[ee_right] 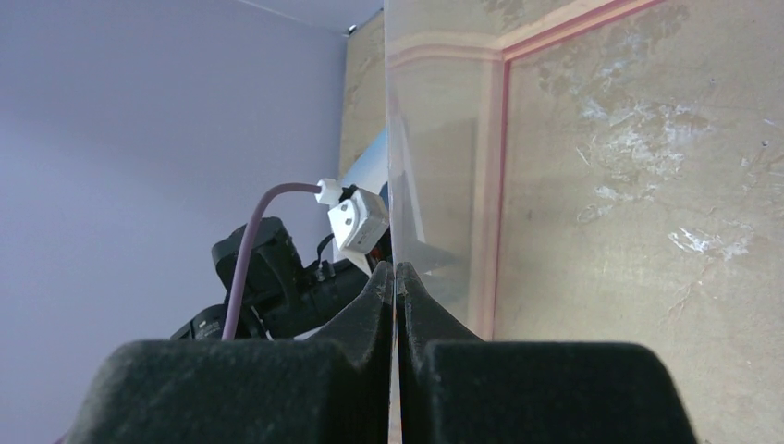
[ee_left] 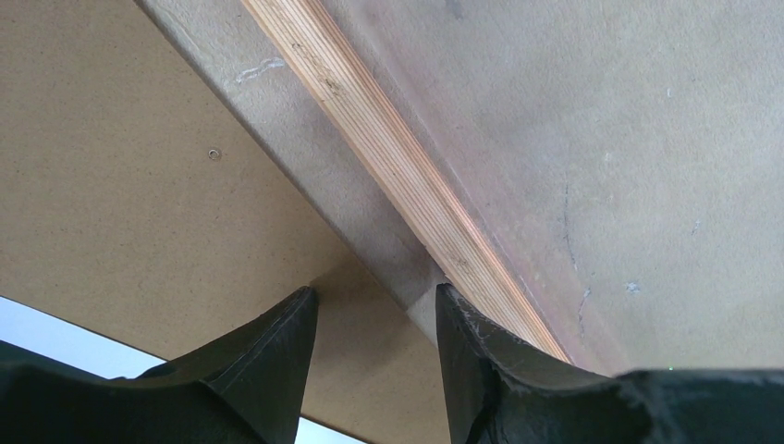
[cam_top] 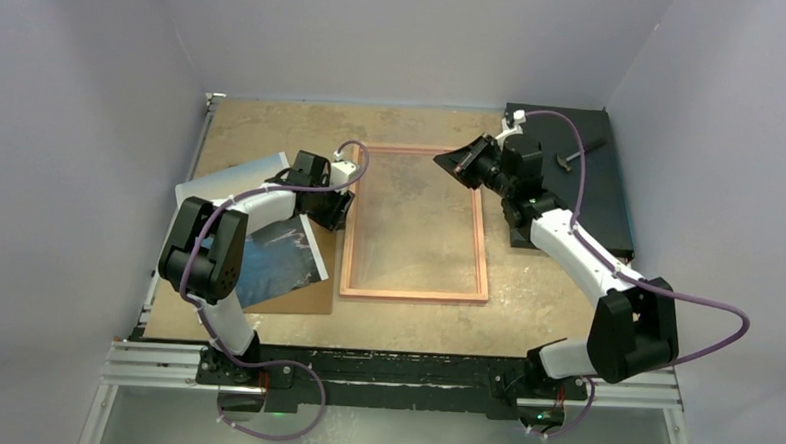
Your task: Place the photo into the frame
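The frame (cam_top: 413, 294) lies flat in the middle of the table (cam_top: 263, 126), and the photo (cam_top: 282, 259) rests to its left on a brown backing board (cam_top: 311, 298), partly under the left arm. The left tool (ee_left: 374, 305) is released, its fingers apart and low between the board's edge and the frame's left rim, gripping nothing. The right tool (ee_right: 396, 273), above the frame's far right corner, is clenched on the edge of a thin clear pane (ee_right: 434, 139).
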You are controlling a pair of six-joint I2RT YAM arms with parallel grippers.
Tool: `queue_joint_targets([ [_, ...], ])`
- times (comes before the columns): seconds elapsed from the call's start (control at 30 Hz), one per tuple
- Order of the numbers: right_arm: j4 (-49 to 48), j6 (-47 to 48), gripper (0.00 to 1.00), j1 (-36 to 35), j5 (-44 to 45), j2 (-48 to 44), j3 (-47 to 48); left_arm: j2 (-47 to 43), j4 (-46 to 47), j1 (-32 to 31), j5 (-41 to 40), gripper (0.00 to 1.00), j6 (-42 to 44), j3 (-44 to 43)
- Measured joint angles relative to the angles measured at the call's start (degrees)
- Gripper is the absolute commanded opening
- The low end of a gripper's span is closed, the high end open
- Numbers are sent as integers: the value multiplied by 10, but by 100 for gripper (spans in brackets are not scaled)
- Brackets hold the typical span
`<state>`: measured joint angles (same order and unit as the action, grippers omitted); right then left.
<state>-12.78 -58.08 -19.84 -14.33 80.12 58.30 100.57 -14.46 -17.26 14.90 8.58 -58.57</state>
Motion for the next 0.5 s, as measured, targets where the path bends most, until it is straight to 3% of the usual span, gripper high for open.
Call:
queue_joint_targets([
  [0.5, 4, -45, 0, -26, 24, -2, 10, -5, -2, 0, 4, 45, 2, 5],
])
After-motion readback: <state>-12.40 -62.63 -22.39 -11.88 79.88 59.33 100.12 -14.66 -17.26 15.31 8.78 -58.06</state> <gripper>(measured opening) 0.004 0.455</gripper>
